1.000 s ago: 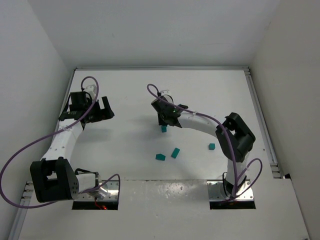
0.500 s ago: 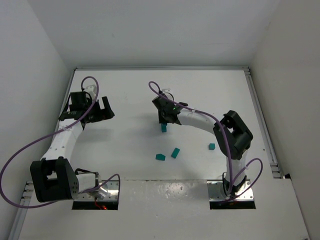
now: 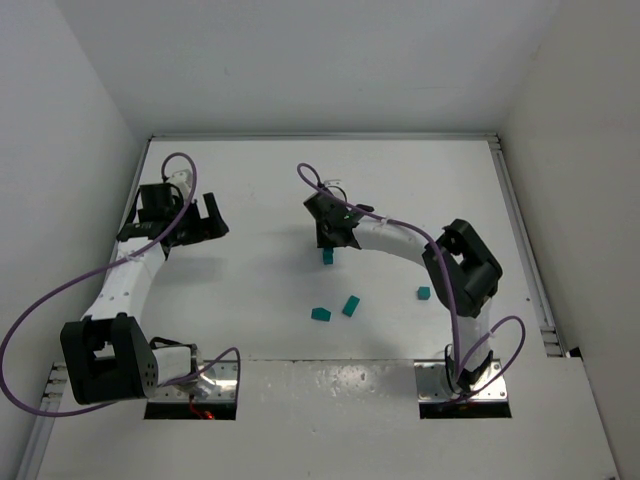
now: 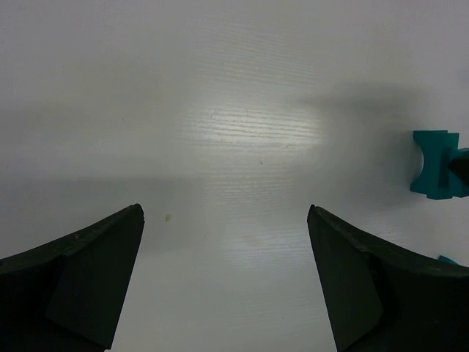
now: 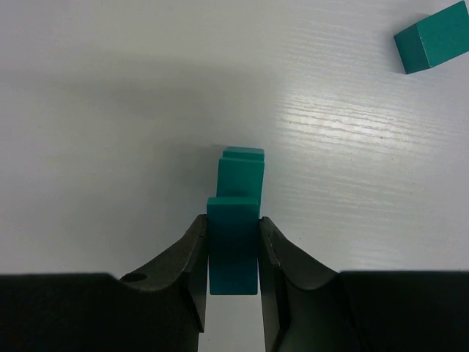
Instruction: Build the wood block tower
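The right gripper is reaching out over the middle of the white worktop. Its jaws are standing narrow, pressing on both sides of a small teal block and holding it. In the right wrist view this held block is sitting directly in front of the tower, a short teal stack with a stepped top, and is overlapping the tower's near edge. Whether the two are touching I cannot tell. From the top camera the tower is showing only as a small teal spot just on the near side of the right gripper's tip.

Three loose blocks are lying on the worktop, nearer to the arm bases. One flat block is lying just beside a tilted block. A third block is lying further right, near the bend of the right arm. In the right wrist view one loose block is showing in the upper right corner, well apart from the tower.

The left gripper is hanging over the left side of the worktop, well apart from all the blocks. Its jaws are standing wide with only bare worktop between them. At the right edge of the left wrist view a teal piece with a curved notch is showing, and I cannot tell which block it is.
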You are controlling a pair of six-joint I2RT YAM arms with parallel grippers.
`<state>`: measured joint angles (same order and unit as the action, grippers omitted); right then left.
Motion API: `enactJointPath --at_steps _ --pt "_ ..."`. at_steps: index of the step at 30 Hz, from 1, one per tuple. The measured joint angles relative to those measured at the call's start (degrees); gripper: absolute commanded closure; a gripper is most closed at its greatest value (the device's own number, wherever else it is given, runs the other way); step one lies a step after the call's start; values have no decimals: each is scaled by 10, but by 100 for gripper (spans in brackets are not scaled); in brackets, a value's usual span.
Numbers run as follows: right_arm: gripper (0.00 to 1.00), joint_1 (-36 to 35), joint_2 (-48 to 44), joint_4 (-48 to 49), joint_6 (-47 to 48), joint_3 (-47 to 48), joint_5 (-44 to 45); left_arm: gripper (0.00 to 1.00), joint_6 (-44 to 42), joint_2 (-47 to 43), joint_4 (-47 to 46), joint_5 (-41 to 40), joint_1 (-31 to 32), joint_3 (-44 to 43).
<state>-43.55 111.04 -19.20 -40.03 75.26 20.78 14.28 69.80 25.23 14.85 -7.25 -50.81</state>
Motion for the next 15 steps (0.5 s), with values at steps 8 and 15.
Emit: enactJointPath --at_steps 8,15 --pt "75 3 2 -3 -4 0 -4 0 0 7 0 2 0 0" --pt "74 7 5 -4 -6 0 -5 0 0 7 0 4 0 0"
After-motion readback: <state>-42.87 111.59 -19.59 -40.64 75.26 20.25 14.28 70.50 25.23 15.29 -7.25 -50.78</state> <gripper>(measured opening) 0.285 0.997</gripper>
